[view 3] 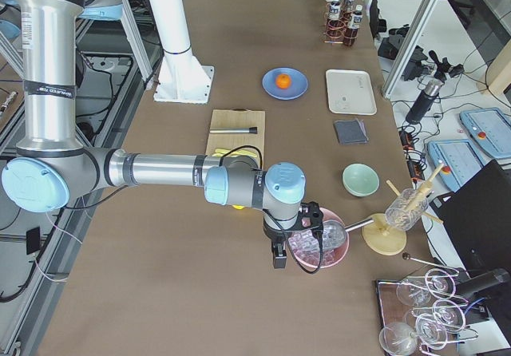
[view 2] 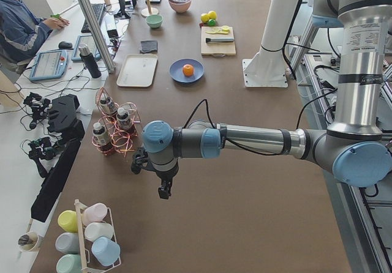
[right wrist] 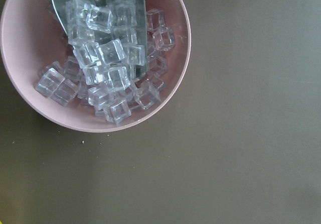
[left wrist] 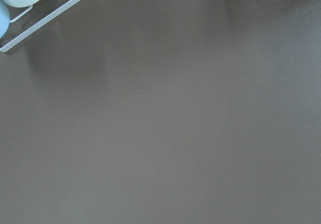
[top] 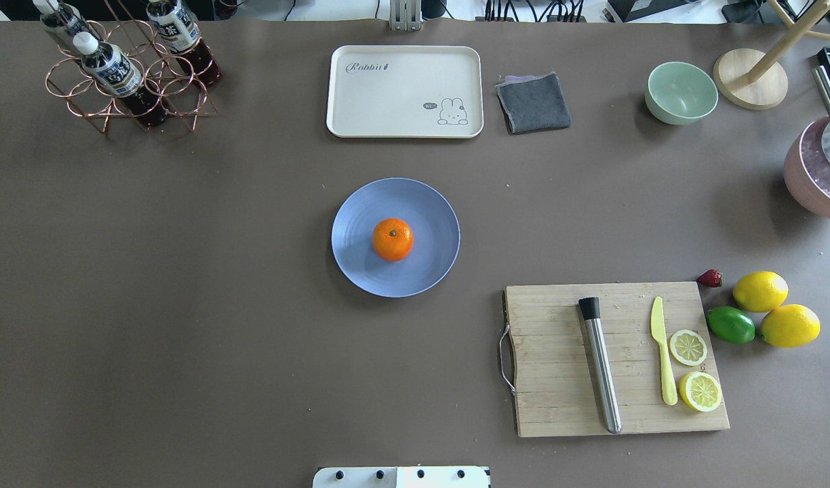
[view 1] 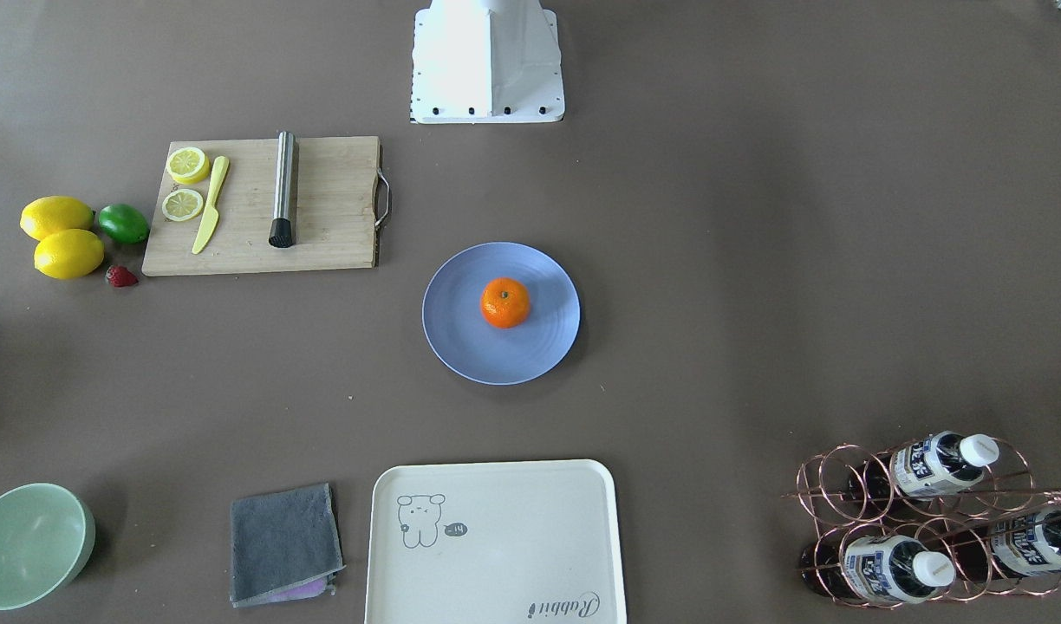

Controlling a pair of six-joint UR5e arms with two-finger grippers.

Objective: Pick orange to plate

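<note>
The orange (view 1: 505, 302) rests in the middle of the periwinkle-blue plate (view 1: 461, 347) at the table's centre, also seen from overhead as orange (top: 392, 239) on plate (top: 361, 268). No gripper is near it. My left gripper (view 2: 164, 191) hangs over bare table at the left end, past the bottle rack; I cannot tell whether it is open or shut. My right gripper (view 3: 277, 257) hangs at the right end beside a pink bowl of ice; its state cannot be told either. Neither wrist view shows its fingers.
A cutting board (top: 557, 400) carries a steel muddler, yellow knife and lemon slices, with lemons (top: 760, 291), a lime and a strawberry beside it. A cream tray (top: 405, 91), grey cloth (top: 533, 102) and mint bowl (top: 681, 92) line the far edge. The bottle rack (top: 127, 74) and pink ice bowl (right wrist: 95, 58) mark the ends.
</note>
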